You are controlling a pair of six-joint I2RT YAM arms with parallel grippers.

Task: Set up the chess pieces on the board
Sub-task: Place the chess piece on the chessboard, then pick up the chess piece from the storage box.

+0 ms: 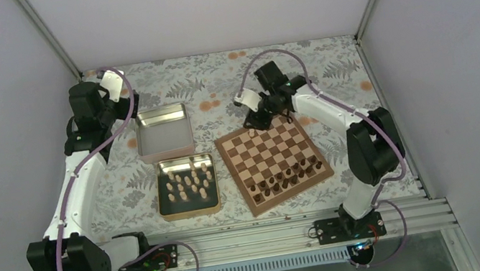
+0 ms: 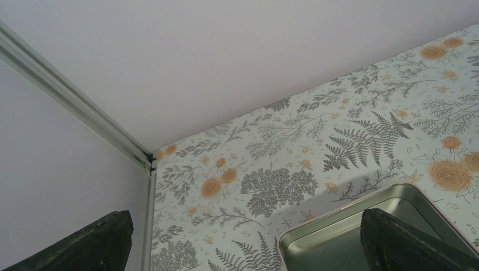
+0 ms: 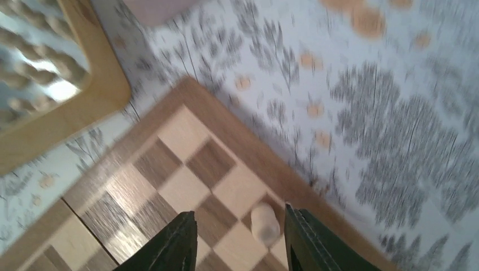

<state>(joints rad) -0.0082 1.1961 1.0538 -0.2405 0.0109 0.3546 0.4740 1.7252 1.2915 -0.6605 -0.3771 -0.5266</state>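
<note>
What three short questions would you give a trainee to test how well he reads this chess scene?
1. True or false: the dark chessmen stand on the near rows of the board.
2. Where are most of the pale chess pieces? A: in the tin left of the board. B: on the board. C: on the tablecloth.
3. Fill in: the right fingers stand ___ above one pale piece near the board's edge.

Key: 1 true; 2 A; 3 open.
</note>
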